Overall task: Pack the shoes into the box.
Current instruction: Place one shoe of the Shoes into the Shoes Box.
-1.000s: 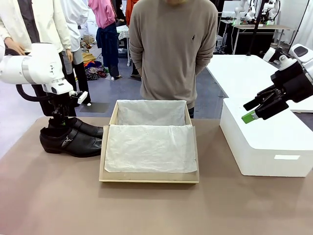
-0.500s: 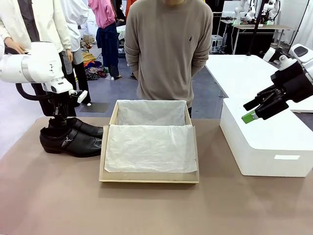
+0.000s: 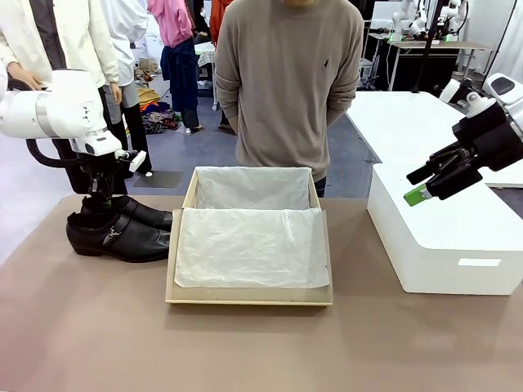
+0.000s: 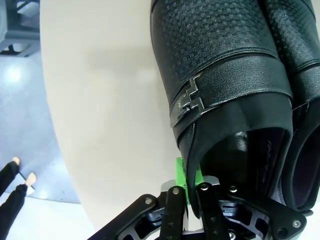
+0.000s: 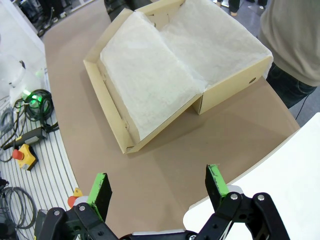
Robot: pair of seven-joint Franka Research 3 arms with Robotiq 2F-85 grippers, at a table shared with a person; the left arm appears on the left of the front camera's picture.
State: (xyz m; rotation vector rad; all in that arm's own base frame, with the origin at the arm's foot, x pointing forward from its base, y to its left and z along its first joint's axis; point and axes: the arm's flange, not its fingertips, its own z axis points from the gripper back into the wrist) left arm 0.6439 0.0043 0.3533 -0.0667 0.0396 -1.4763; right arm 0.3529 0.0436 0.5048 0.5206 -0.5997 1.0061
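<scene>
- Shoes (image 3: 118, 229), left of the box (image 3: 249, 299): black leather with a smooth sheen at the toes. The left wrist view shows an embossed square-grid texture on the vamp, and a fine-grained, semi-matt strap and quarter.
- Buckle (image 4: 189, 99): polished silver metal.
- Box: brown cardboard, matt.
- Paper (image 3: 249, 245) inside the box: thin white tissue, creased, matt.
- Table (image 3: 245, 351) under the box: tan, smooth, matt.
- White box (image 3: 441, 245), right of the box: smooth, satin finish.
- Right gripper (image 5: 157, 187): matt black links with metal pins. Its pads (image 5: 216, 180) are green and matt.
- Sweater (image 3: 286, 73) behind the box: beige knit cloth.
</scene>
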